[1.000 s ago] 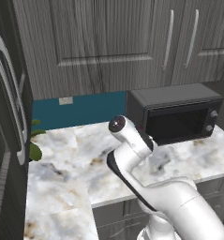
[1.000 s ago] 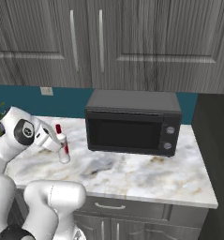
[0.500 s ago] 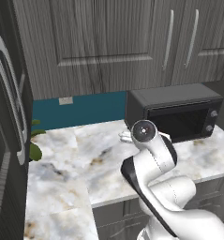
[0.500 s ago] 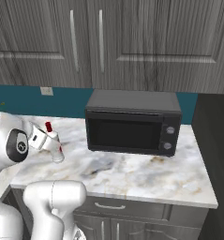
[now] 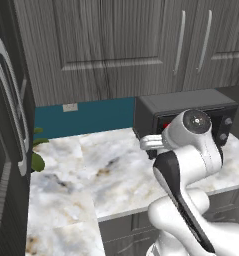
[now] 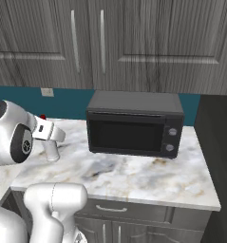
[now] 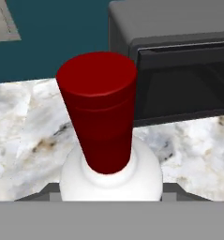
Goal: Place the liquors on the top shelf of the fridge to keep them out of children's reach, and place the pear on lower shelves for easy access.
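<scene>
The white bottle (image 7: 111,176) with the red cap (image 7: 100,110) is held upright above the marble counter (image 5: 86,170), just left of the black microwave (image 6: 134,123) and in front of the teal wall behind it. In the right base view the bottle's body (image 6: 50,149) shows below the hand, its cap tip just above.

The gripper (image 7: 111,196) sits low around the bottle's shoulder, with a grey finger edge visible on each side of the white body. The fingers appear closed against the bottle, so the judgement is that it is grasped; actual pad contact is hidden at the bottom of the hand view.

The step in hand is judged to be carrying this bottle toward the fridge.

Risks from this point:
- Slip. The grip lies on the rounded shoulder, where the glass tapers. A fast move could let the bottle slide down or tilt.
- Collision. The microwave stands just beside the bottle. A sideways swing toward it could knock the bottle.
- Tipping. Any dip in height could drag the base across the counter.
</scene>
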{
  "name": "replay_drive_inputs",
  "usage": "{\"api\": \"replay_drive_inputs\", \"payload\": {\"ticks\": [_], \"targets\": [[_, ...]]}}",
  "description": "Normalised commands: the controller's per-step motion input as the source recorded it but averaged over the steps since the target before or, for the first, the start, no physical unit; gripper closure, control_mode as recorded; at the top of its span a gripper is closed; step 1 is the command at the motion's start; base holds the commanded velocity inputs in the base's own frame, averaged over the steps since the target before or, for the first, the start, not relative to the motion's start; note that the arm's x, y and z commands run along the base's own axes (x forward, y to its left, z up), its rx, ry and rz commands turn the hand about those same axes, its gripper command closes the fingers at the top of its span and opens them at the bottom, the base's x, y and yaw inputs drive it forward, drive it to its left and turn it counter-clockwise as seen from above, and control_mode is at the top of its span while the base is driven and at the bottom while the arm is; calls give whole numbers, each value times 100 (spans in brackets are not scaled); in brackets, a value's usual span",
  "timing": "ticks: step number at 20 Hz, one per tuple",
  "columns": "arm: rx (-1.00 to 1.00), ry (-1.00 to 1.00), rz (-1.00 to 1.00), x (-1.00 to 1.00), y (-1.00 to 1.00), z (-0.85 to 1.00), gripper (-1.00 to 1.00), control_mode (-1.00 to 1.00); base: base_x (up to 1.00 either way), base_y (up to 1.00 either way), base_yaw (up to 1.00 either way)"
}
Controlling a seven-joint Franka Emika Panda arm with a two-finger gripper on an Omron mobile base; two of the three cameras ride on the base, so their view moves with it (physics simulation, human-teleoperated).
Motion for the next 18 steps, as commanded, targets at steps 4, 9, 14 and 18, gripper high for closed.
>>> {"api": "replay_drive_inputs", "payload": {"ticks": [4, 9, 14, 18], "targets": [[0, 0, 26, -46, -30, 10, 100, -100, 0, 0, 0], [0, 0, 19, -32, -7, 8, 100, -100, 0, 0, 0], [0, -3, 12, -23, -1, 8, 100, -100, 0, 0, 0], [0, -7, 0, -1, -12, 15, 100, -100, 0, 0, 0]]}}
